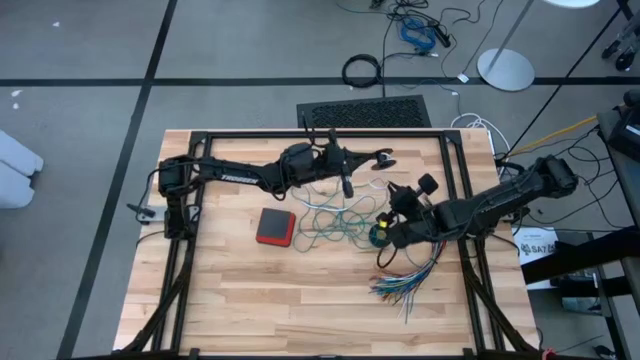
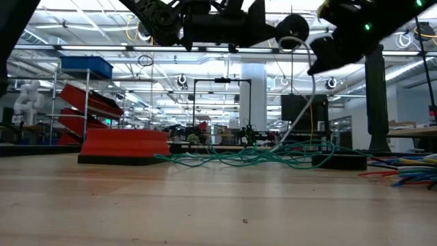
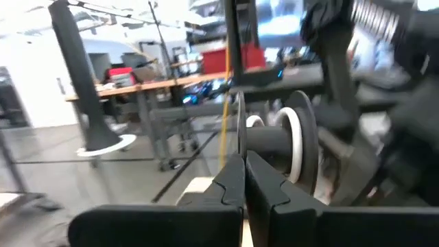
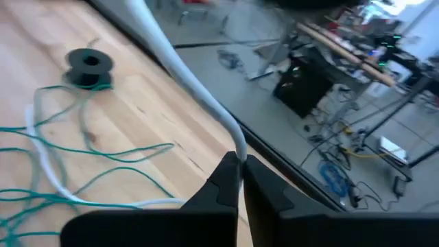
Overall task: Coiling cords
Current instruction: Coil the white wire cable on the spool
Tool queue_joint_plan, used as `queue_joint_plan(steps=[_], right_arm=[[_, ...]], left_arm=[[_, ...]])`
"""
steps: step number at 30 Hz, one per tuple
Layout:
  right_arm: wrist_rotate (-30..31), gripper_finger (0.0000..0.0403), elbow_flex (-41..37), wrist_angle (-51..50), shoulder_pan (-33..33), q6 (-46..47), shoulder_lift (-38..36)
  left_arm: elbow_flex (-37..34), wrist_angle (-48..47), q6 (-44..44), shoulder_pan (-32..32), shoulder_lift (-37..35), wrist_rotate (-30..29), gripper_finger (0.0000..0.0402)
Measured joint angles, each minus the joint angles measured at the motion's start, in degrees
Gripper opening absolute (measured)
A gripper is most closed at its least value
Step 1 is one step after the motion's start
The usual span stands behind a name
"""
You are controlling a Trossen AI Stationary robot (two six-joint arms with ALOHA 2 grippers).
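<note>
The white cord (image 4: pixel 180 72) runs from a small round black-and-white piece (image 3: pixel 291 140), held up over the table's far middle, down to the tabletop (image 2: pixel 285 140). My left gripper (image 1: pixel 372 158) is shut on that piece (image 1: pixel 386 158). My right gripper (image 4: pixel 240 165), just right of the piece (image 2: pixel 293 27) and slightly lower, is shut on the white cord. The teal-green cord (image 1: pixel 330 222) lies in a loose tangle on the table (image 1: pixel 230 300) below both grippers, and it also shows in the low view (image 2: pixel 239 156). My left gripper pinches a thin flange (image 3: pixel 241 137) of the round piece between its two fingers, which lie roughly level. The piece is lifted clear of the table, its axis level. My right gripper pinches a single strand of the white cord (image 4: pixel 236 147) between its fingertips. The cord runs up and away from the fingers toward the round piece. Below the fingers (image 2: pixel 313 67) it hangs slack to the table.
A red flat box (image 1: pixel 275 227) lies left of the tangle. A small black ring (image 1: pixel 380 235) sits at the tangle's right end. A fanned bundle of multicoloured wires (image 1: pixel 400 285) lies toward the near right. Black frame rails (image 1: pixel 455 170) border the table.
</note>
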Motion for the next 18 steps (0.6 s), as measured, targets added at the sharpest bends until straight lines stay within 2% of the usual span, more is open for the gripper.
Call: queue_joint_plan(steps=[3, 6, 13, 18], right_arm=[[2.22, 0.0001, -3.08, -0.08, 0.23, 5.08, 0.00], [2.13, 0.0001, -3.47, 0.24, 0.60, 5.95, 0.00], [-4.19, 0.0000, 0.33, 9.45, 1.94, -8.00, 0.02], [-3.10, 0.0000, 4.46, 9.95, 0.98, -14.15, -0.23]], left_arm=[[-0.01, 1.13, -2.95, 0.24, 0.00, 2.95, 0.0000], [-0.01, -0.55, -0.98, 0.24, -0.03, 3.53, 0.0000], [0.00, -3.18, 8.58, 0.25, 0.14, -0.96, 0.0000], [-0.02, -7.34, 15.16, -1.09, 0.26, -3.04, 0.0000]])
